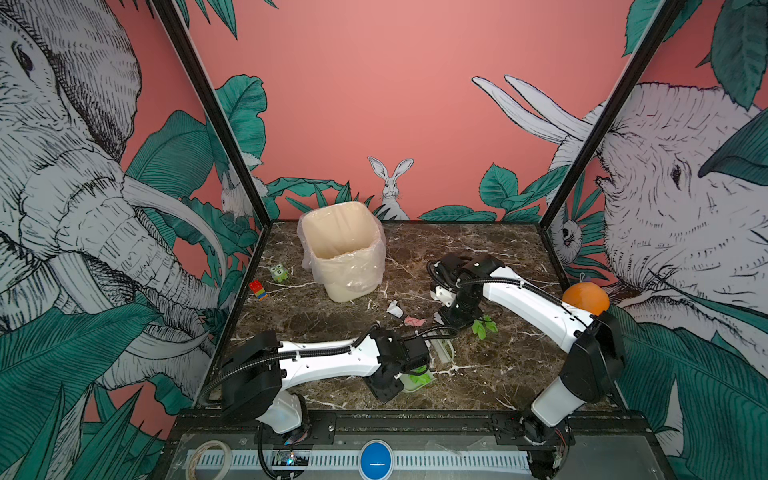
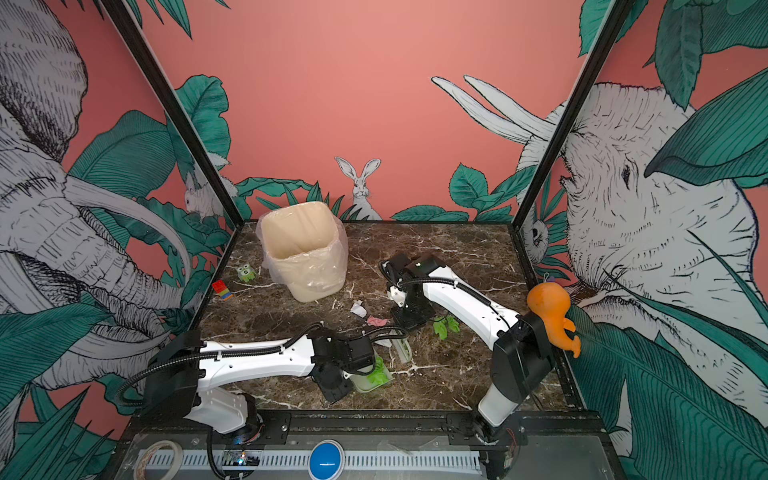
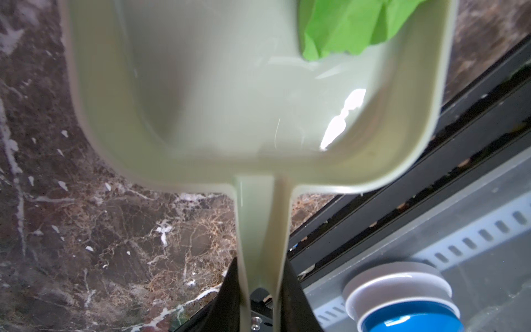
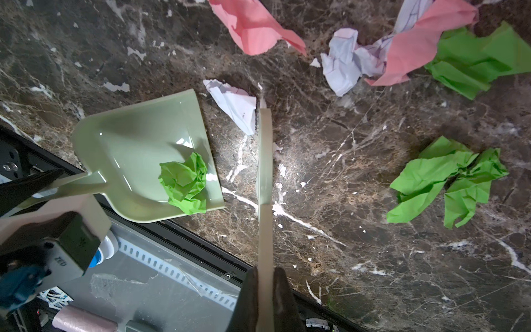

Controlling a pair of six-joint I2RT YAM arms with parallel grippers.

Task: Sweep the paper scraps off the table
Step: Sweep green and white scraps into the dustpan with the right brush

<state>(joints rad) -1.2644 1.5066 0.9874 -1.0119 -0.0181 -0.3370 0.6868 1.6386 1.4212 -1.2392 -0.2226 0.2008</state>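
Note:
My left gripper [image 3: 260, 276] is shut on the handle of a pale green dustpan [image 3: 230, 100] near the table's [image 1: 498, 374] front edge. A crumpled green paper scrap [image 4: 185, 184] lies in the pan. My right gripper [image 4: 265, 276] is shut on a pale brush [image 4: 265, 161], seen edge-on, a short way off the pan's open lip. A white scrap [image 4: 232, 107] lies between the brush's tip and the pan. Further scraps lie beyond the brush: pink [image 4: 255, 26], white [image 4: 344, 66], pink [image 4: 416, 49] and green [image 4: 442, 184]. In a top view, white [image 1: 395, 308], pink [image 1: 414, 321] and green [image 1: 484, 326] scraps show.
A cream bin with a clear liner [image 1: 345, 249] stands at the back left. A green owl figure [image 1: 279, 273] and a red-blue-yellow block [image 1: 257, 289] sit at the left edge. An orange plush [image 1: 586, 299] hangs at the right edge. A blue button [image 1: 376, 459] is below the front frame.

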